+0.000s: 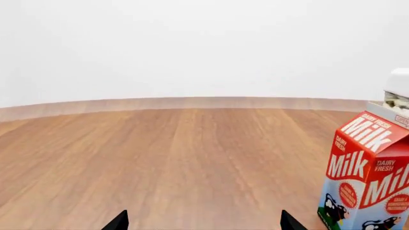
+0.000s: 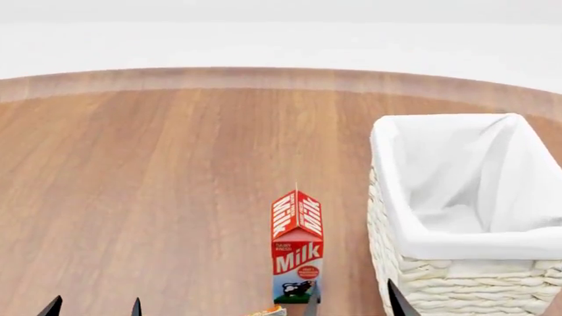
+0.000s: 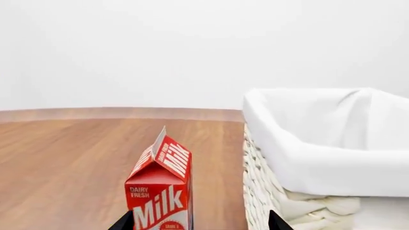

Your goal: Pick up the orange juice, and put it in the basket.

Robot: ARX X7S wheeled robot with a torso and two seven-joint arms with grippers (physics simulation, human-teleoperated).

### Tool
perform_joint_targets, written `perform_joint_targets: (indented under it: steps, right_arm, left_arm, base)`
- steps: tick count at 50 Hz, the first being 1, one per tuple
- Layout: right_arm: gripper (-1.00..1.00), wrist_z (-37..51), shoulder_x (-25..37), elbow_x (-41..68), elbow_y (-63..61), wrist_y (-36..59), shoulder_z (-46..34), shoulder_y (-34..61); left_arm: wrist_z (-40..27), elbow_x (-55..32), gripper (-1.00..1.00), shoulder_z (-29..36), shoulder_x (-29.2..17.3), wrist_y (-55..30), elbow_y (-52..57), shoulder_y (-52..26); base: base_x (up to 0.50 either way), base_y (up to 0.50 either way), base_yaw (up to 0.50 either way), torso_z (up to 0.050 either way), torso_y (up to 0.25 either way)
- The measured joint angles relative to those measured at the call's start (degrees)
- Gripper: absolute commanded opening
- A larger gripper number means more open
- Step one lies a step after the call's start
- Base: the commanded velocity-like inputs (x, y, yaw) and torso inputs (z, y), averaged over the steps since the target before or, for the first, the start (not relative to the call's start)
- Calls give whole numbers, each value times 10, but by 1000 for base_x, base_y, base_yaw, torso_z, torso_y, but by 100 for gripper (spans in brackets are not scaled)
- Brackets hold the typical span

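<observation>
Of the orange juice (image 2: pixel 266 311), only a small orange-and-yellow scrap is seen at the head view's lower edge, beside the milk carton (image 2: pixel 297 253). Each end effector is cut off to two dark fingertips (image 2: pixel 52 307) (image 2: pixel 397 301). The basket (image 2: pixel 412 276) is cropped at the right edge.

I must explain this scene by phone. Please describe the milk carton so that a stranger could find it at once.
Find the big white wicker basket with a cloth liner on the wooden table. Just left of it, in the head view, stands the milk carton, upright, not touching it. It is red and white, gable-topped, lettered "Milk", with a cow picture.
</observation>
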Motion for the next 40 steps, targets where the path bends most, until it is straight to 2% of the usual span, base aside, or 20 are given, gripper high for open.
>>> perform_joint_targets:
  steps: [15,40]
  right_arm:
    - [100,3,23,-4,-77,12,-21,-47]
    - [100,4,51,-31,-127,-51,-57,-138]
  left_arm:
    - [-4,-4,100,5,-4,1,0,-1]
    - [-11,-9,100,12,-9,3,-1,-2]
  base:
    - [0,0,0,0,0]
    - [0,0,0,0,0]
